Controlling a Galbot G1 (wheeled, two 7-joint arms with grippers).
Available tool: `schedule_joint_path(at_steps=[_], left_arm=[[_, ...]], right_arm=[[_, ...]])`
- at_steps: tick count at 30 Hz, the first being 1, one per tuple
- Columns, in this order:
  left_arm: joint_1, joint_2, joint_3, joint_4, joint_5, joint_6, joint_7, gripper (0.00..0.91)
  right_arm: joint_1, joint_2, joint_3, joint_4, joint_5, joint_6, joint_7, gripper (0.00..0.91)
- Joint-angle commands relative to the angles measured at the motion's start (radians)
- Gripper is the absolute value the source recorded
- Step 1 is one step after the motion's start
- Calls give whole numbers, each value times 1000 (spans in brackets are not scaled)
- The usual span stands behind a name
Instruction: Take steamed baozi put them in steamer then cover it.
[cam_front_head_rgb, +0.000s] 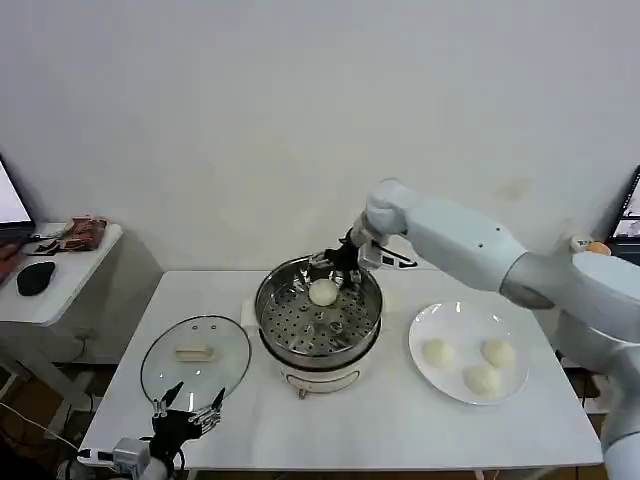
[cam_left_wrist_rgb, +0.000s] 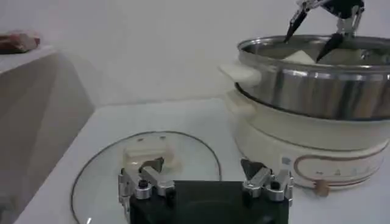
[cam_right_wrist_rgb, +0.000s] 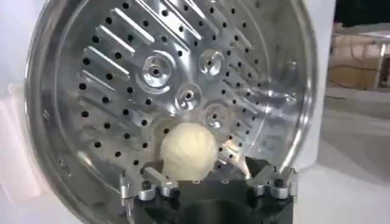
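The shiny steamer (cam_front_head_rgb: 300, 328) stands on its white pot base mid-table. One cream baozi (cam_front_head_rgb: 323, 293) lies on the perforated bottom (cam_right_wrist_rgb: 152, 73), near the far wall. My right gripper (cam_front_head_rgb: 336, 267) hovers over it just inside the far rim, open; the baozi (cam_right_wrist_rgb: 187, 150) rests free beside one fingertip (cam_right_wrist_rgb: 152, 173). Three more baozi (cam_front_head_rgb: 482, 379) sit on the white plate (cam_front_head_rgb: 460, 320) at the right. The glass cover (cam_front_head_rgb: 195, 360) lies flat on the table left of the steamer. My left gripper (cam_front_head_rgb: 188, 412) waits open at the cover's near edge (cam_left_wrist_rgb: 146, 173).
A side table (cam_front_head_rgb: 60, 270) with a dark object and packets stands at the far left. The pot base (cam_left_wrist_rgb: 292, 146) has a small handle sticking out toward the cover. The table's near edge runs right by my left gripper.
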Motion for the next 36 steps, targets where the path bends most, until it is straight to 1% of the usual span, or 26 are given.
schedule_joint_path(at_steps=[1,3,5,7,12,15,20,22,23,25,29,35,36], left_arm=[[-2,-2,-2,3,0,0,-1,907],[-1,-2,-1,3,0,0,-2,907],[-1,-3,0,3,0,0,-2,907],[-4,-3,1,4,0,0,-2,907],[-9,-2,0,6,-4,1,-4,907],[-10,-2,-2,2,-6,1,-4,907],[-7,-4,-5,-2,-7,1,-5,907],[-6,-4,-6,-3,-8,1,-5,907],[-5,-4,-8,-4,-8,1,-5,907],[-4,-6,-8,-5,-8,1,-6,907],[-3,-10,-6,-8,-8,2,-6,907],[-1,-14,-2,-8,-8,3,-6,907],[0,-14,-2,-8,-8,3,-7,907]], right_arm=[[52,-63,-39,57,221,-137,3,907],[73,-103,-63,104,285,-177,3,907],[91,-135,-85,137,330,-211,5,907],[106,-175,-94,169,389,-262,13,907],[120,-248,-110,229,479,-353,25,907],[105,-288,-92,248,519,-395,37,907],[51,-352,-25,276,557,-436,48,907],[47,-369,-18,285,571,-448,49,907],[46,-390,-17,298,588,-470,48,907],[48,-410,-20,310,603,-492,45,907],[61,-482,-43,355,631,-562,25,907],[73,-555,-72,391,662,-611,-1,907],[84,-571,-93,399,673,-618,-11,907]])
